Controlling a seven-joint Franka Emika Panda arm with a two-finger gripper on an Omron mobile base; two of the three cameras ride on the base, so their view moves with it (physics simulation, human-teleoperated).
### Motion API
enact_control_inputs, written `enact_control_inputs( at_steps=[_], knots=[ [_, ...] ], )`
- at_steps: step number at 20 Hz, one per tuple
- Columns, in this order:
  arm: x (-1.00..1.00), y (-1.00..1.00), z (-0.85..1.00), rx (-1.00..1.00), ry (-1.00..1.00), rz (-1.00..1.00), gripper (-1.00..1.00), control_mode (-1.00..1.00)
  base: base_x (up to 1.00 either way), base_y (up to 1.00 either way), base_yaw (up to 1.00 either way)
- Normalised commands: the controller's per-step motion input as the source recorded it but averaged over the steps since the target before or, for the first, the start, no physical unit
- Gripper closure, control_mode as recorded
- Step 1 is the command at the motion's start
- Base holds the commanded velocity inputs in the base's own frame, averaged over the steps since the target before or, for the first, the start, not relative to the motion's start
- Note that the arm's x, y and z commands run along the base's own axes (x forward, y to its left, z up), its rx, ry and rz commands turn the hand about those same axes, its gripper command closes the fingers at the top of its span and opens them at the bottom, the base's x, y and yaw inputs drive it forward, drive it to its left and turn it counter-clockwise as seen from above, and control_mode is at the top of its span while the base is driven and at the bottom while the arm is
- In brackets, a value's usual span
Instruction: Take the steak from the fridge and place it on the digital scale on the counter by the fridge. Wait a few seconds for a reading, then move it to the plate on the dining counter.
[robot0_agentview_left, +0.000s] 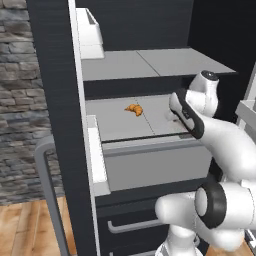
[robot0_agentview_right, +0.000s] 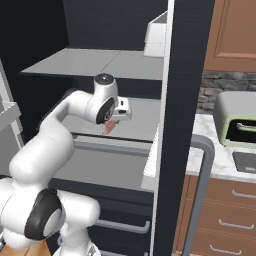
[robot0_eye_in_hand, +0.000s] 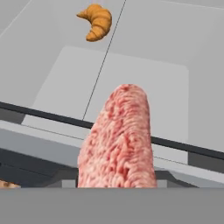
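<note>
I have the hand (robot0_agentview_right: 111, 122) clenched on the flat reddish-pink slab of raw steak (robot0_eye_in_hand: 118, 144), which hangs from it just above the front edge of the pale grey middle shelf (robot0_agentview_left: 150, 117) of the tall black fridge (robot0_agentview_left: 60, 100). In the hand view the meat stands up from between the fingertips (the tips themselves are hidden behind it), and the right base view shows a red corner of it poking out below the hand. Further back on that shelf lies a small orange croissant (robot0_agentview_left: 133, 109), well apart from the steak. To the right of the fridge, on the marble worktop (robot0_agentview_right: 212, 160) over brown drawers, I can see the small flat dark grey square scale (robot0_agentview_right: 245, 161) just in front of the pale green-trimmed toaster oven (robot0_agentview_right: 235, 120).
</note>
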Motion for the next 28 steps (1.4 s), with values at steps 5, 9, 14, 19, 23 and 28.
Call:
enact_control_inputs(
  at_steps=[5, 9, 14, 19, 23, 28],
  knots=[
    [-1.00, 0.32, 0.71, -0.02, 0.00, 0.00, 1.00, -1.00, 0.00, 0.00, 0.00],
    [-1.00, 0.48, 0.69, -0.05, 0.00, 0.00, 1.00, -1.00, 0.00, 0.00, 0.00],
    [-0.95, 0.28, 0.57, -0.02, -0.13, 0.00, 1.00, -1.00, 0.00, 0.00, 0.00],
    [-0.18, 0.01, 0.03, 0.00, -0.05, 0.00, 1.00, -1.00, 0.00, 0.00, 0.00],
    [0.00, 0.00, 0.00, 0.00, 0.00, 0.00, 1.00, -1.00, 0.00, 0.00, 0.00],
    [-0.04, 0.00, 0.00, 0.00, 0.00, 0.00, 1.00, 1.00, -0.78, 0.00, -0.11]
  ],
)
